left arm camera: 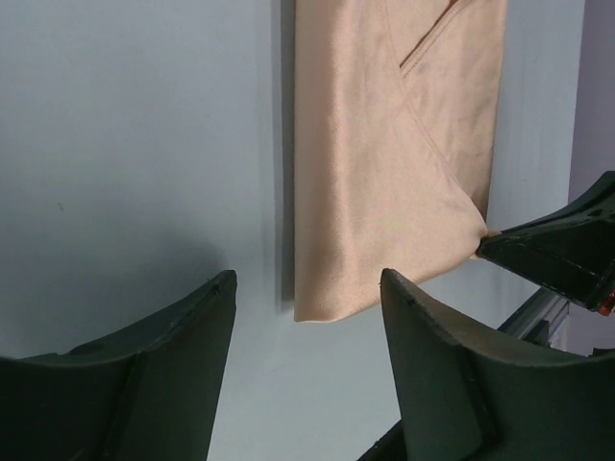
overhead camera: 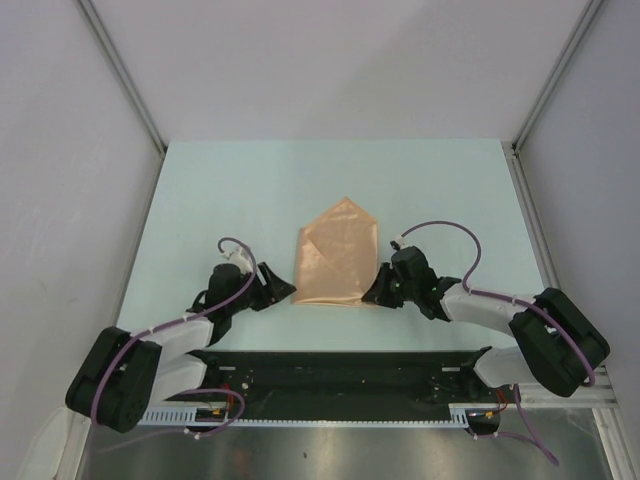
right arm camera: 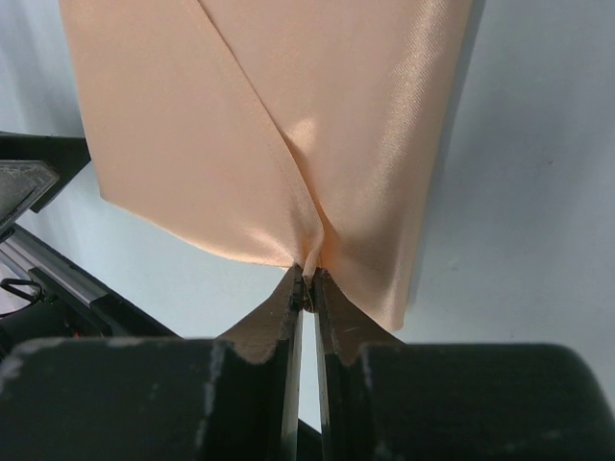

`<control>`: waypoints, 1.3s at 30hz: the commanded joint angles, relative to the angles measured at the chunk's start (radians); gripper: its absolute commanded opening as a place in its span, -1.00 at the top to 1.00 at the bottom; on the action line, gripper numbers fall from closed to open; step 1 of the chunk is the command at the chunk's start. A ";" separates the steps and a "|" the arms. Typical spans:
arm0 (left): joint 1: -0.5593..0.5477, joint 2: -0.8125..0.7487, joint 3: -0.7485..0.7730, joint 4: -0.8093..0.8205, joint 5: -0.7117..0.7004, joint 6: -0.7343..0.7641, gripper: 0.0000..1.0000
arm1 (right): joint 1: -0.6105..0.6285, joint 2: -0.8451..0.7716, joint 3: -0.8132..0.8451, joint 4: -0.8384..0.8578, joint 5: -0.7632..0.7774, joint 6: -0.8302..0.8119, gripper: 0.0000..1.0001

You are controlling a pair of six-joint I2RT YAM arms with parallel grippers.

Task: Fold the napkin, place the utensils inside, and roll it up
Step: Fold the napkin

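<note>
The peach-orange napkin (overhead camera: 337,254) lies folded on the pale table, its far end coming to a point. My right gripper (overhead camera: 378,290) is shut on the napkin's near right corner; in the right wrist view the cloth (right arm camera: 279,134) bunches into the closed fingertips (right arm camera: 307,279). My left gripper (overhead camera: 283,291) stands open just left of the near left corner, with nothing between its fingers. The left wrist view shows that corner (left arm camera: 332,305) lying just beyond the gap between the two fingers (left arm camera: 307,327). The utensils are out of view.
The black front rail (overhead camera: 330,385) and arm bases run along the near edge. Grey walls close in the pale table (overhead camera: 220,190) on left, right and back. The right gripper's dark tip (left arm camera: 548,250) shows at the right of the left wrist view.
</note>
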 commanded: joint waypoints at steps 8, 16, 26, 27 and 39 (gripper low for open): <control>-0.032 0.130 -0.038 0.095 0.049 -0.062 0.08 | -0.003 0.002 0.024 0.012 0.020 -0.017 0.76; -0.045 0.172 -0.032 0.105 0.062 -0.065 0.12 | -0.006 0.015 0.024 0.019 0.020 -0.019 0.76; -0.055 0.204 -0.032 0.123 0.062 -0.070 0.25 | -0.005 0.030 0.027 0.033 0.015 -0.019 0.77; -0.055 0.210 -0.030 0.128 0.065 -0.072 0.28 | -0.006 0.027 0.026 0.030 0.017 -0.020 0.77; -0.055 0.272 0.048 0.145 0.112 -0.072 0.84 | -0.011 0.008 0.043 -0.014 0.029 -0.053 0.47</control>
